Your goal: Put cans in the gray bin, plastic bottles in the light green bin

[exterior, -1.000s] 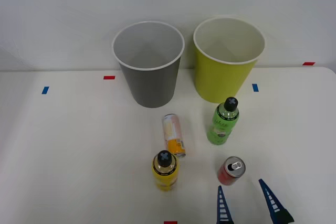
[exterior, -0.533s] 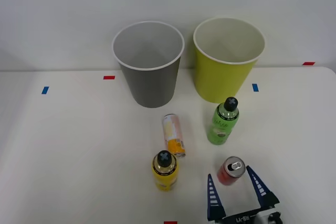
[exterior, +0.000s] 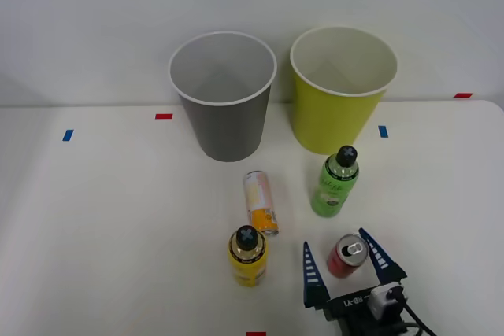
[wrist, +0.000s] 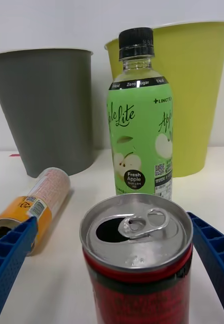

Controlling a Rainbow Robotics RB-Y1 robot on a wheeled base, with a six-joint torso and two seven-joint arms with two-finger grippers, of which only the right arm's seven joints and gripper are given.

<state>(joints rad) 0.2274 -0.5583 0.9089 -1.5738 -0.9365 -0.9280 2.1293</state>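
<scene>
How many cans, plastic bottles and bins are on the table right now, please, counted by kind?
Cans: 2, the red can and the cream-and-orange can, which lies on its side.
Plastic bottles: 2, the green bottle and the yellow bottle.
Bins: 2, the gray bin and the light green bin.
Total: 6.

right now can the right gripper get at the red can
Probably yes: the right gripper is open with a blue finger on each side of the upright red can, and nothing stands between them.

short can (exterior: 347, 255) between jaws, bottle (exterior: 335, 181) behind it
</scene>
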